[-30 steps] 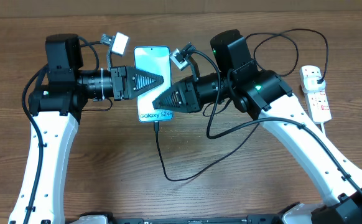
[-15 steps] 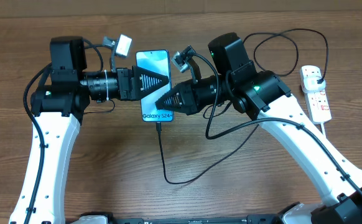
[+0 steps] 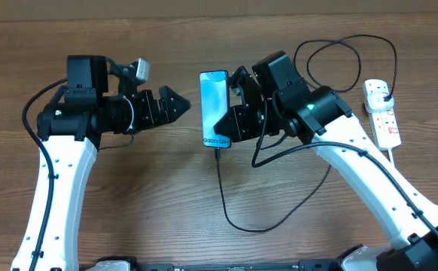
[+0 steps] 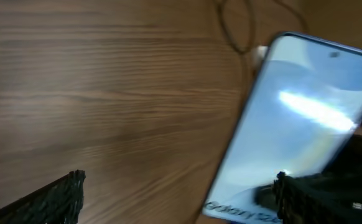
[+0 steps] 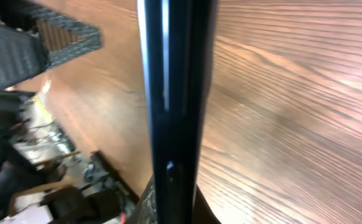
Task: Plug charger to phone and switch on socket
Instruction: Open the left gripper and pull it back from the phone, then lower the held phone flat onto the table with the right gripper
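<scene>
The phone [image 3: 213, 105], its light blue screen lit, is held tilted above the table, and my right gripper [image 3: 226, 124] is shut on its lower end. In the right wrist view the phone [image 5: 175, 93] shows edge-on as a dark bar rising from the right gripper [image 5: 176, 208]. The charger's black cable [image 3: 238, 218] hangs from the phone's bottom end [image 3: 217, 153] and loops over the table. My left gripper [image 3: 177, 105] stands open to the left of the phone, apart from it. In the left wrist view the phone [image 4: 299, 124] lies beyond the open left gripper [image 4: 181, 199]. The white socket [image 3: 384, 120] lies at the far right.
The charger's white plug [image 3: 384, 92] sits at the socket's top end, its cable curling behind the right arm. The socket's thick white cord [image 3: 394, 154] runs down the right side. One finger [image 5: 50, 43] of the left gripper shows at the upper left of the right wrist view.
My left gripper has opened and drawn back to the left, off the phone. The right gripper has carried the phone to the right, cable trailing.
</scene>
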